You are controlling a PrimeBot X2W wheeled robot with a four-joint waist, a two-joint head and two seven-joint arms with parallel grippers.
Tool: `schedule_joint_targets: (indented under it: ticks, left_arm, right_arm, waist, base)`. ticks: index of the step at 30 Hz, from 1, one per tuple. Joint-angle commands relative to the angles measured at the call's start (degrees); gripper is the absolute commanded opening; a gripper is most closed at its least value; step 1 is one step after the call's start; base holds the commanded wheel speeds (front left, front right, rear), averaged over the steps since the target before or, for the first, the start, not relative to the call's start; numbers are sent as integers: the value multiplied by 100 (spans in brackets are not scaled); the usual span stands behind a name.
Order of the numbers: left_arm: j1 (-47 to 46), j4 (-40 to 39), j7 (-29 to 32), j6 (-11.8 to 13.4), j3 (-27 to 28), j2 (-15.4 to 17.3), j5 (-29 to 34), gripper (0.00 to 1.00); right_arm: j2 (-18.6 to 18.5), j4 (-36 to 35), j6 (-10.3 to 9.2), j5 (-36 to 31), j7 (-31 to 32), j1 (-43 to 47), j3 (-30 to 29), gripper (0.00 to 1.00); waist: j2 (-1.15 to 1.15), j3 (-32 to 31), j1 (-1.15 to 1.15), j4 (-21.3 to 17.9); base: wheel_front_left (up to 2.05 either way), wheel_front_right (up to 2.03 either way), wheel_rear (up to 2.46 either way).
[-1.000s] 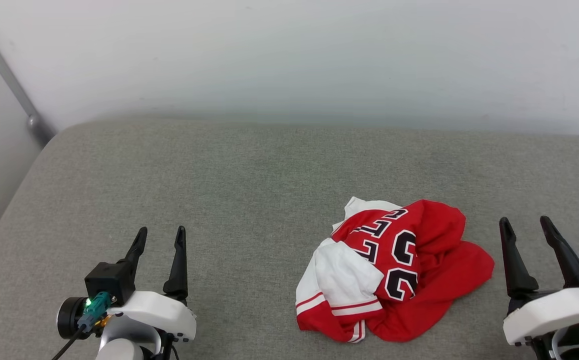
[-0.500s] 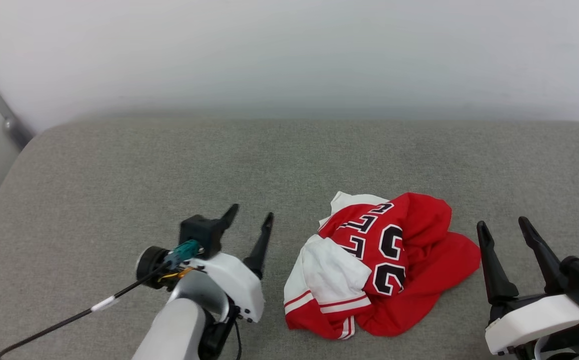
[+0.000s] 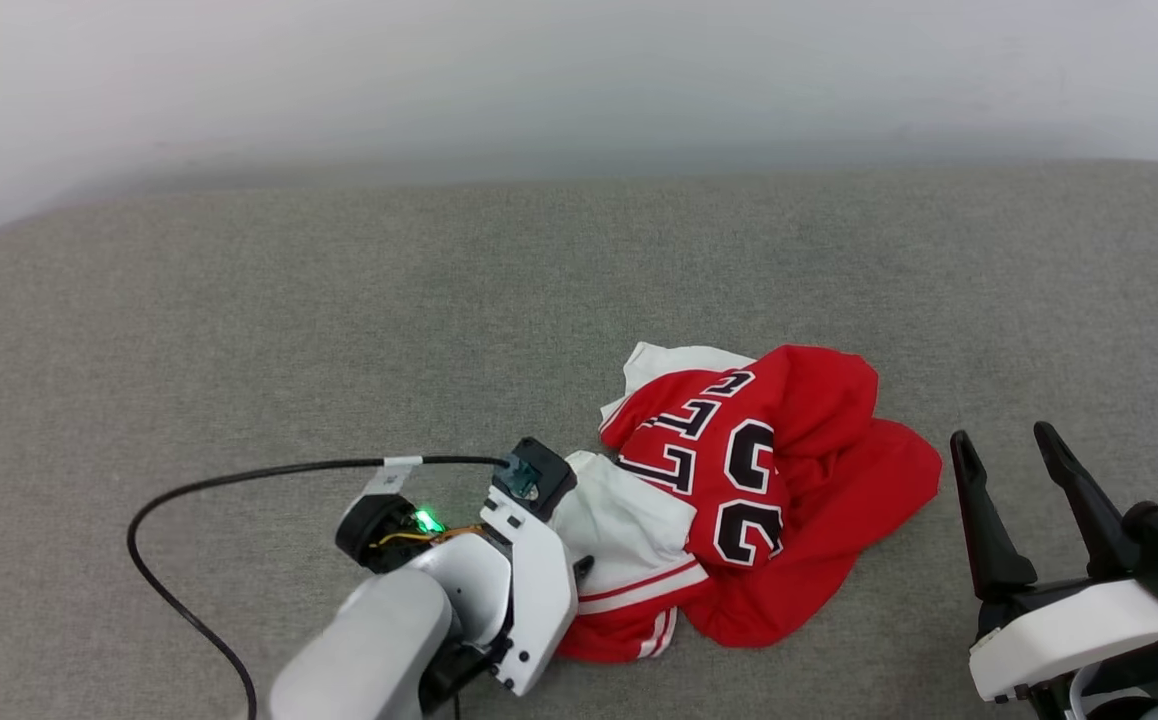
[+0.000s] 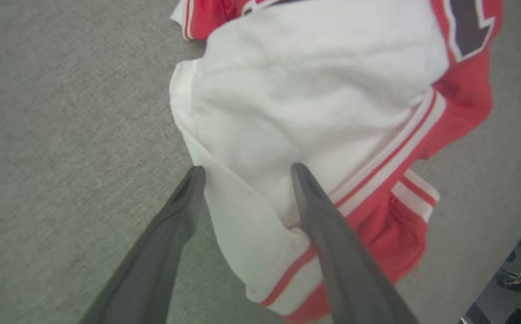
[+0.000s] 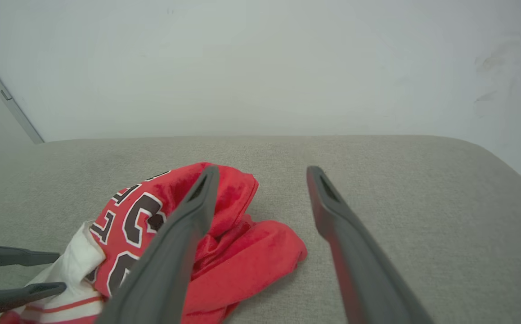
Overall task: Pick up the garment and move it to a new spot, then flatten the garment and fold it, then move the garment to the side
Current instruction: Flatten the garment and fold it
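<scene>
The garment (image 3: 739,480) lies crumpled on the grey padded surface (image 3: 339,330), red with black, white-outlined lettering up and a white sleeve (image 3: 629,530) with striped trim at its left. My left gripper (image 4: 247,173) stands open, tipped down over that sleeve (image 4: 314,90); one finger is over the grey surface, the other over the white cloth. The right wrist view catches this gripper (image 5: 61,271) at the sleeve's edge. Open and holding nothing, my right gripper (image 3: 1001,440) stays just right of the garment (image 5: 224,252), well above the surface.
A pale wall (image 3: 579,70) runs along the far edge of the grey surface. The left arm's black cable (image 3: 189,495) loops over the surface to the left of the wrist. Bare grey room lies left of and beyond the garment.
My left arm swung right and tipped down onto the garment's white sleeve, still open. The head camera shifted, so the whole scene slid. The right gripper kept its pose.
</scene>
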Motion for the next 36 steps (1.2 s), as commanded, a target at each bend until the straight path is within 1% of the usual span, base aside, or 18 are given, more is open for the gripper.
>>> schedule_joint_targets:
  ticks: [1,5,8,10,11,12,13,14,19,22,25,27,30,35,36]
  left_arm:
    - [-183,-61,159,7,-128,183,-77,100]
    - [-472,-35,623,6,-502,559,-258,100]
    - [-540,100,975,5,-805,702,-429,100]
    - [-498,157,1139,4,-979,733,-621,100]
    - [-516,173,1198,3,-1078,762,-641,96]
    - [-514,190,1226,3,-1126,785,-716,49]
    - [-518,191,1204,3,-1158,795,-766,17]
    - [-536,177,1151,3,-1182,803,-791,0]
    - [-617,19,800,6,-1112,874,-852,0]
    - [-665,-185,403,148,-913,950,-821,0]
    - [-484,-442,-56,437,-668,1084,-825,0]
    - [-305,-639,-307,642,-488,1251,-845,0]
    - [36,-954,-652,1022,-152,1482,-928,0]
    - [938,-1372,-1129,1678,493,1696,-1413,0]
    - [938,-1372,-1129,1678,493,1696,-1413,0]
  right_arm:
    - [33,-14,-4,19,3,-74,3,100]
    - [50,14,-4,91,-15,-151,47,100]
    - [59,50,-4,127,-43,-239,99,100]
    - [61,80,-4,163,-62,-261,120,100]
    - [63,94,-4,163,-69,-284,129,100]
    - [63,105,-4,161,-82,-308,134,100]
    - [57,111,-4,166,-96,-323,130,100]
    - [52,117,-4,170,-105,-332,123,100]
    - [46,157,-4,161,-114,-255,50,100]
    - [29,165,-4,161,-108,-247,17,100]
    - [-3,153,-4,170,-108,-233,-32,100]
    - [-4,125,-4,166,-129,-195,-85,100]
    - [13,89,-4,165,-108,-141,-149,100]
    - [54,67,-4,181,-70,-48,-226,100]
    - [54,67,-4,181,-70,-48,-226,100]
  waist:
    - [0,116,0,-31]
    - [0,295,0,-55]
    - [0,398,0,-98]
    - [0,438,0,-117]
    - [0,453,0,-126]
    - [0,461,0,-133]
    - [0,462,0,-136]
    - [0,460,0,-134]
    - [0,340,0,-38]
    - [0,234,0,32]
    - [0,132,0,98]
    - [0,80,0,163]
    - [0,9,0,249]
    - [0,-58,0,397]
    - [0,-58,0,397]
  base:
    - [0,0,0]
    - [0,0,0]
    - [0,0,0]
    - [0,0,0]
    - [0,0,0]
    - [0,0,0]
    - [0,0,0]
    - [0,0,0]
    - [0,0,0]
    - [0,0,0]
    - [0,0,0]
    - [0,0,0]
    - [0,0,0]
    - [0,0,0]
    - [0,0,0]
